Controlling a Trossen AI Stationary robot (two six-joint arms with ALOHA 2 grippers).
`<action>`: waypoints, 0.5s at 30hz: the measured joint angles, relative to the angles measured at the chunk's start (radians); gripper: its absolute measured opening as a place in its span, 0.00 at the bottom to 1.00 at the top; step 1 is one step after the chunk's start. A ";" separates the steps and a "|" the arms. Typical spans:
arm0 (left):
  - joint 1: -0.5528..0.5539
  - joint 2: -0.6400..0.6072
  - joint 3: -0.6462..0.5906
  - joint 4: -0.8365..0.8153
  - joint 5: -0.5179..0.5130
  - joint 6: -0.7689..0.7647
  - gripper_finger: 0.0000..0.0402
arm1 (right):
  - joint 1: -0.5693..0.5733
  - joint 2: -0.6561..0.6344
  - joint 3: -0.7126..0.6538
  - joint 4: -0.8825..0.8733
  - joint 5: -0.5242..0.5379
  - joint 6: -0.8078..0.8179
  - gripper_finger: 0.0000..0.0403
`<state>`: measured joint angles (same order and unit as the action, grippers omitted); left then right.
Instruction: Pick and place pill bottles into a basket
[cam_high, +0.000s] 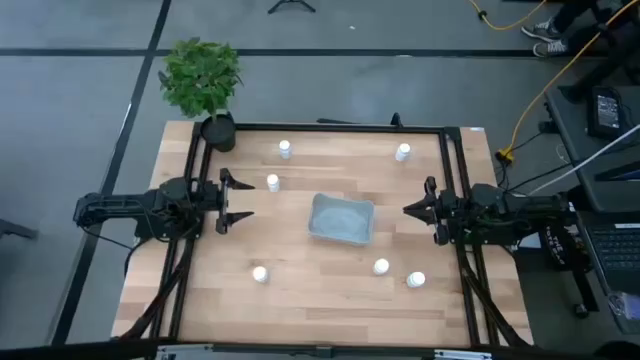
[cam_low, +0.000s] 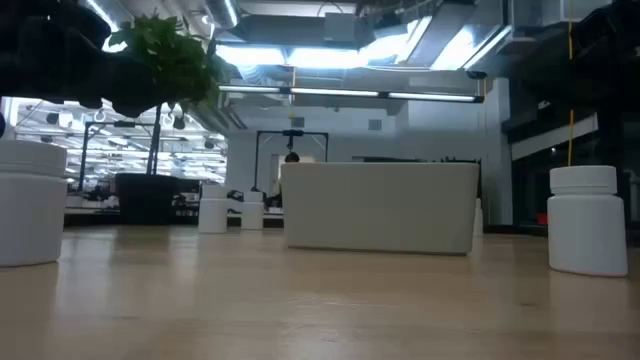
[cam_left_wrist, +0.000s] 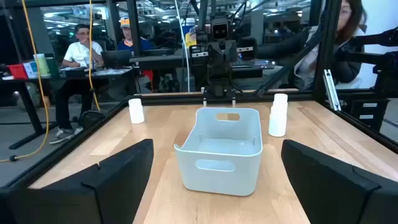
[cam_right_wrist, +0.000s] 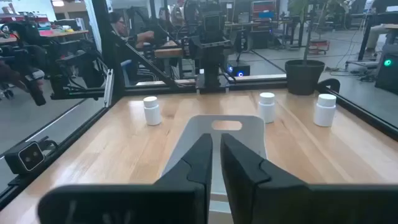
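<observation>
The grey-blue basket rests on its base at the middle of the wooden table and holds nothing. Six white pill bottles stand upright around it: two at the far side, one left of the basket, one near left, two near right. My left gripper is open and empty at the table's left side, pointing at the basket. My right gripper is shut and empty at the right side, pointing at the basket.
A black plant pot with a green plant stands at the table's far left corner. A black frame runs around the table. People sit at desks beyond the table. Bare wood lies between each gripper and the basket.
</observation>
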<state>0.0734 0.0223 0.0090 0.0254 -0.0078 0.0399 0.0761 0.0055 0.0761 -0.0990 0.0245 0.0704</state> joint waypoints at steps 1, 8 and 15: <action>0.000 0.000 0.000 0.000 0.000 0.000 0.87 | 0.000 0.000 0.000 0.000 0.000 0.000 0.09; 0.000 0.000 0.000 0.000 0.000 0.000 0.87 | 0.000 0.000 0.000 0.002 0.000 0.000 0.09; 0.000 0.000 0.000 0.000 0.000 -0.014 0.87 | 0.000 0.000 0.000 0.091 0.018 0.084 0.09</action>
<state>0.0735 0.0223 0.0089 0.0257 -0.0074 0.0259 0.0757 0.0055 0.0761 -0.0081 0.0423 0.1544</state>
